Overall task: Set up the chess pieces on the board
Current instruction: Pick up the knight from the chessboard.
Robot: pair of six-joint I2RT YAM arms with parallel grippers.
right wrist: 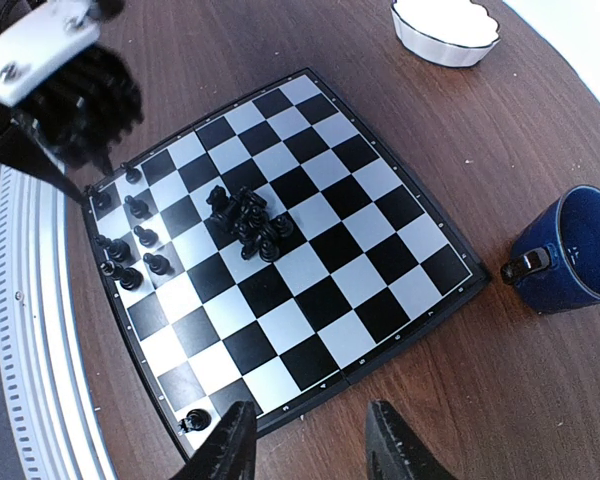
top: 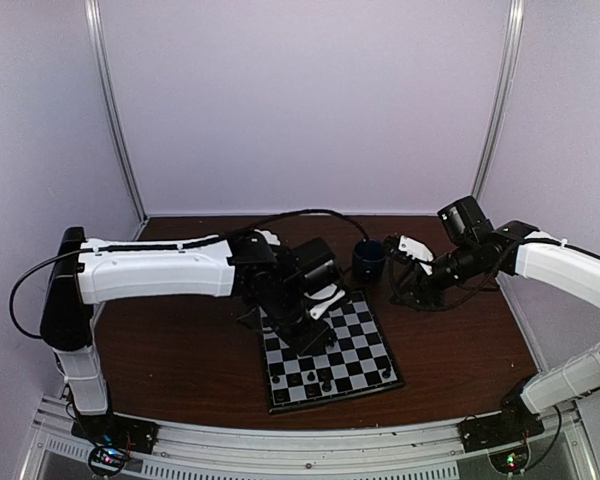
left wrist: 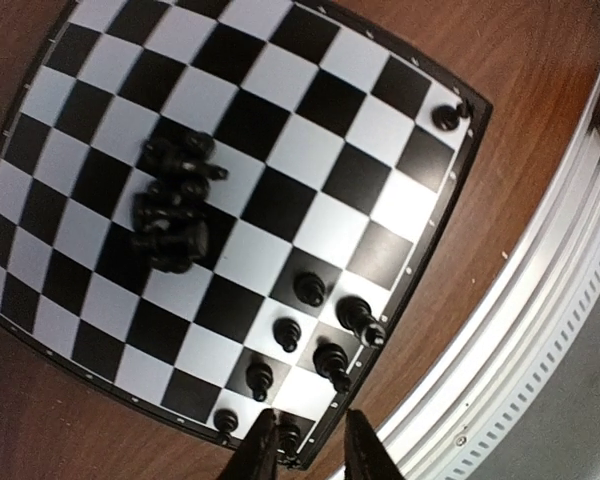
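The board (top: 352, 335) lies in the middle of the table, also seen as the board (left wrist: 280, 200) and the board (right wrist: 320, 290). A heap of black chess pieces (left wrist: 175, 205) lies tumbled near its centre, the same heap (right wrist: 245, 225) in the right wrist view. Several pieces (left wrist: 330, 362) stand in the corner beside the rail, and one piece (right wrist: 193, 418) stands alone in the other near corner. My left gripper (left wrist: 312, 450) is open and empty, high above the board. My right gripper (right wrist: 315, 440) hangs open and empty over the board's edge.
A dark blue mug (top: 369, 258) stands just past the board's far right corner, the mug (right wrist: 570, 250) upright and empty-looking. A white scalloped bowl (right wrist: 445, 30) sits on the wood beyond the board. The metal rail (left wrist: 540, 350) runs along the table's near edge.
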